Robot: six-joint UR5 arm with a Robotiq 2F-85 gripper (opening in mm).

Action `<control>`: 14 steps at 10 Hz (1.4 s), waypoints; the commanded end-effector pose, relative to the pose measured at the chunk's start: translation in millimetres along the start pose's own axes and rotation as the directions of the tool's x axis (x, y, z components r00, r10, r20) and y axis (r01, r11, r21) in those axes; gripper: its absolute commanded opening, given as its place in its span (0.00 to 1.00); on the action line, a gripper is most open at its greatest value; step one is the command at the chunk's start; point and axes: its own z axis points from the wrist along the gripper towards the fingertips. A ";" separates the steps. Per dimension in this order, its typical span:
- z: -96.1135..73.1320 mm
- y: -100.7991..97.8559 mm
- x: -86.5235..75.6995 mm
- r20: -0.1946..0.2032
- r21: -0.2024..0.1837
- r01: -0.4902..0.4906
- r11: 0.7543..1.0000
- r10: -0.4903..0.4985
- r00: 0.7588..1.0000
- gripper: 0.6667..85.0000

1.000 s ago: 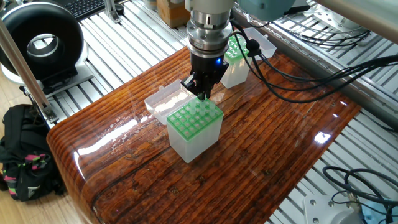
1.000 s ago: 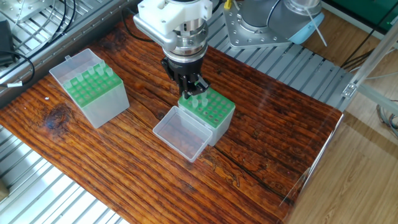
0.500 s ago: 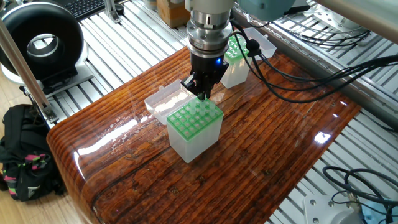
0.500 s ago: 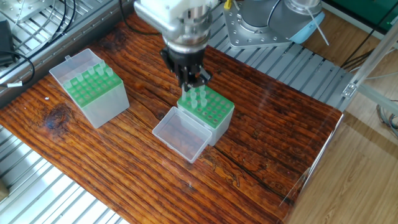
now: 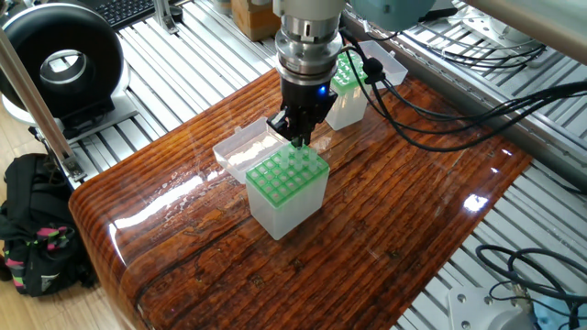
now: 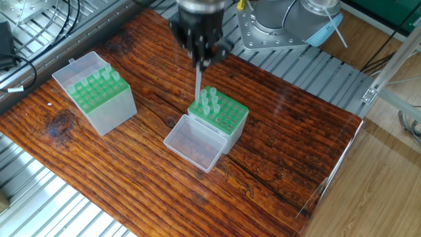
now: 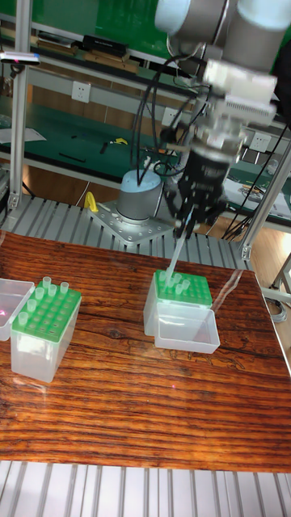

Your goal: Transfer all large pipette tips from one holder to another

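Tabletop point(image 6: 283, 158) margin beyond holder point(image 6: 220, 118)

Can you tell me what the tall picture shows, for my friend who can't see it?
A robot arm's gripper holds one long whitish pipette tip just above a clear box with a green rack, its lid lying open in front. A second green-topped box with a few tips stands to the left on the brown wooden table.

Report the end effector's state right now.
End effector: closed on one large pipette tip, lifted above the green-topped holder.
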 end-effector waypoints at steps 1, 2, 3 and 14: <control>-36.3 1.3 19.4 -0.007 -0.032 0.034 0.999 -0.034 0.999 0.02; -46.1 -0.9 24.4 -0.013 -0.037 0.043 0.998 -0.043 0.999 0.02; -55.5 -8.2 27.9 -0.012 -0.036 0.067 0.997 -0.068 0.998 0.02; -55.8 -103.6 4.7 0.058 -0.012 0.270 0.963 -0.269 0.962 0.03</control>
